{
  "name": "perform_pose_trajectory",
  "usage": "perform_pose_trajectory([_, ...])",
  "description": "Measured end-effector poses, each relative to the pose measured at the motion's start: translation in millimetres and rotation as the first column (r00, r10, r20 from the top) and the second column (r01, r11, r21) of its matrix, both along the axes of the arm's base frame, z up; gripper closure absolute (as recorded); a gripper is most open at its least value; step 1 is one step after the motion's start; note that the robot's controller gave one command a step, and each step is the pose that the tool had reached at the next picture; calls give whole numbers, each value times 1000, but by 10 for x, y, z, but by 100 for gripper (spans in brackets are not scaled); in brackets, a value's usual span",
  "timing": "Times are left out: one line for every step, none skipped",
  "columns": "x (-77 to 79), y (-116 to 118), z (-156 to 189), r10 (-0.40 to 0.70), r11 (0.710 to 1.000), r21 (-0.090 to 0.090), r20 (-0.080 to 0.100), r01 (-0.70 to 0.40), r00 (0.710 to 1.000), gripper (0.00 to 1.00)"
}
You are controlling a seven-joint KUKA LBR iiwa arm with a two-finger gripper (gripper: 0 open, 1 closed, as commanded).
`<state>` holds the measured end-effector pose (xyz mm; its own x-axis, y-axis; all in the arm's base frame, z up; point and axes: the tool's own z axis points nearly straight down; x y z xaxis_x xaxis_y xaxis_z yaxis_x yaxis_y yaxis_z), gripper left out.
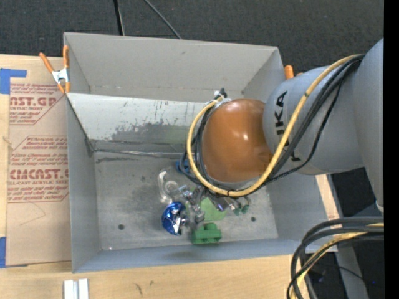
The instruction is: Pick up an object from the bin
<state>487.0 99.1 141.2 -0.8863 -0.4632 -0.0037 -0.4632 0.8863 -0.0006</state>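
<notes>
Gripper [198, 209] hangs low over a small heap [181, 212] at 6 o'clock in the grey bin [124, 114], a green block [206, 233] just beside it at its 6 o'clock, a shiny blue lump [172, 219] at 8; how wide it stands we cannot tell.

One camera covers the scene. It is mounted above the bin [81, 167] and looks down into it, tilted slightly off vertical. The inner face of the far wall [168, 67], at the top of the frame, shows as a broad sloping panel. The near wall [124, 258], at the bottom, shows as little more than its rim. The bin occupies the middle of the frame. The arm [336, 129] enters from the right edge and, with its orange cover [234, 139], stands between the lens and the right part of the bin floor. Range is close enough to separate the small things [187, 213] on that floor.
</notes>
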Motion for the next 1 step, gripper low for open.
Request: perform_pose_trajectory([5, 8, 79, 0, 1000, 0, -1, 0, 1000, 100])
